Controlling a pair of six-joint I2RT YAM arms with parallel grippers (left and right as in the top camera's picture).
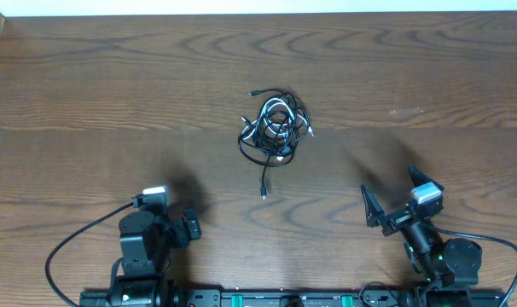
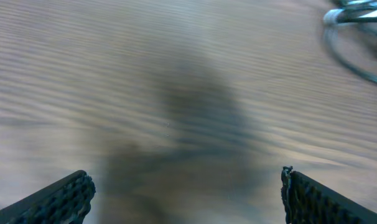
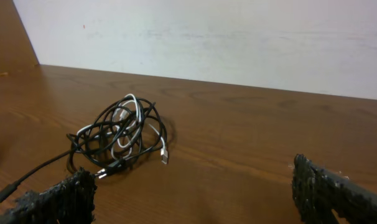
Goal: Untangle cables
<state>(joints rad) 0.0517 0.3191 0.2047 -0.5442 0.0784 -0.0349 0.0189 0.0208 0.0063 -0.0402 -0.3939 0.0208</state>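
Observation:
The cables [image 1: 274, 128] lie in one tangled heap at the middle of the wooden table: thin black cords with a white one wound through, and a black end trailing toward the front. The heap also shows in the right wrist view [image 3: 120, 137] and blurred at the top right of the left wrist view [image 2: 356, 25]. My left gripper [image 1: 193, 227] is open and empty at the front left, low over bare wood [image 2: 185, 193]. My right gripper [image 1: 386, 196] is open and empty at the front right [image 3: 191, 196], well short of the heap.
The wooden table [image 1: 88, 102] stretches wide around the heap. A white wall [image 3: 238, 43] rises behind its far edge. Thicker black cords [image 1: 71, 243] run from each arm base at the front edge.

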